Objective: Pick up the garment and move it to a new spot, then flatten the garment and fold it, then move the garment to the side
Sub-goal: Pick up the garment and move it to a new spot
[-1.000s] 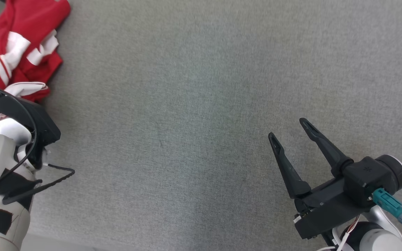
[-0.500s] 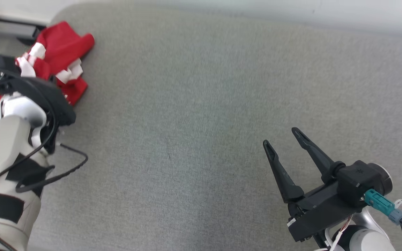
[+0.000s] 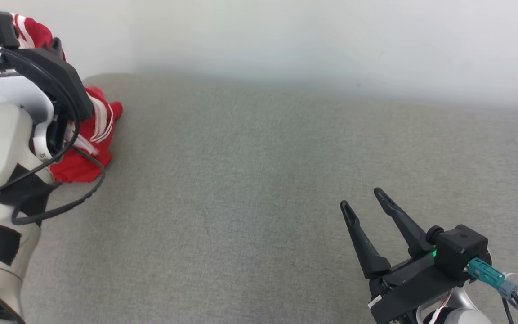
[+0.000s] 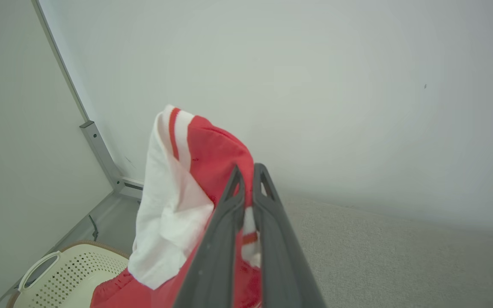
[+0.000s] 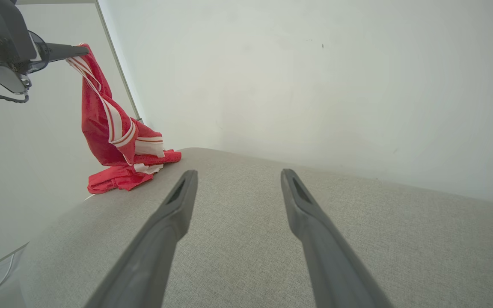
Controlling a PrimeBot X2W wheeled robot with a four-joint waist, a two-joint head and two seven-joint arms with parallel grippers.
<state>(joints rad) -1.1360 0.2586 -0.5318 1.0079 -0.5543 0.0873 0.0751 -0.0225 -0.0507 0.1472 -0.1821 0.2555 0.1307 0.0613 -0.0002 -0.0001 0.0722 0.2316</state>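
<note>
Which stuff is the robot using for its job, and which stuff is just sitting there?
For the job: red-and-white garment; left end effector, shut on it; right end effector, open; grey surface.
Just lying about: white basket; metal frame.

garment (image 5: 96,137) | red, white stripes | top aloft, hanging | bottom bunched on grey surface (image 5: 422,239)

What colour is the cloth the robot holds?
The garment is red with white stripes, clearest in the right wrist view.
</note>
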